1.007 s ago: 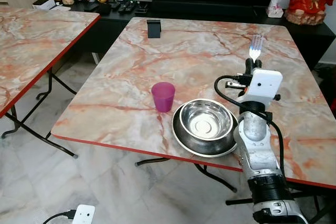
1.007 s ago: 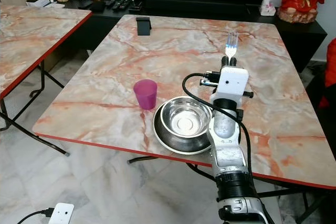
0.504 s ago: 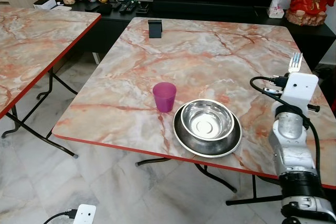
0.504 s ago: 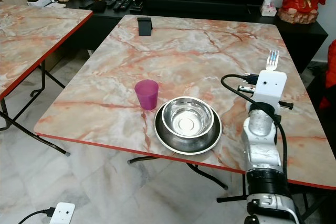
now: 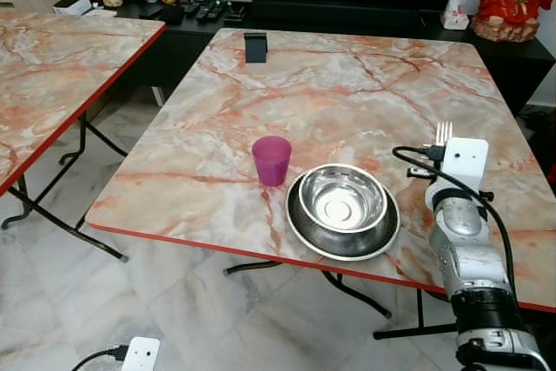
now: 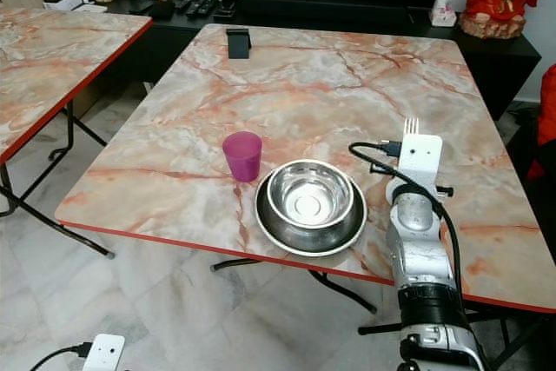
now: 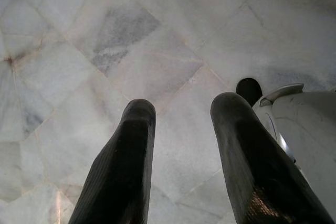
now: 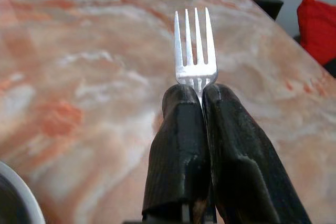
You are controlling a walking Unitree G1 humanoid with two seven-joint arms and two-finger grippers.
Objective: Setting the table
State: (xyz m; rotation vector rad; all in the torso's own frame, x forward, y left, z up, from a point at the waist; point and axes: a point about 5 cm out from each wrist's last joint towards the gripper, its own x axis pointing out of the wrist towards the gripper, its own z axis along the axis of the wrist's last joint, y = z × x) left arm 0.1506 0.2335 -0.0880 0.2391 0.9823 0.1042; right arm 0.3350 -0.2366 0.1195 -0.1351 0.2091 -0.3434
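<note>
We judge the step in hand to be laying the cutlery: our right gripper holds a silver four-tined metal fork just right of the shiny steel bowl, which sits in a round steel plate near the front edge of the pink-veined marble table. The two black fingers are pressed together, pinching the fork's neck, with the tines pointing toward the far side. The fork looks clean and bright, its tines straight and evenly spaced. Next, we think, the fork must be lowered flat onto the marble beside the plate before the fingers part. A translucent purple plastic cup stands just left of the plate. Our left gripper hangs idle over pale floor tiles, fingers spread.
</note>
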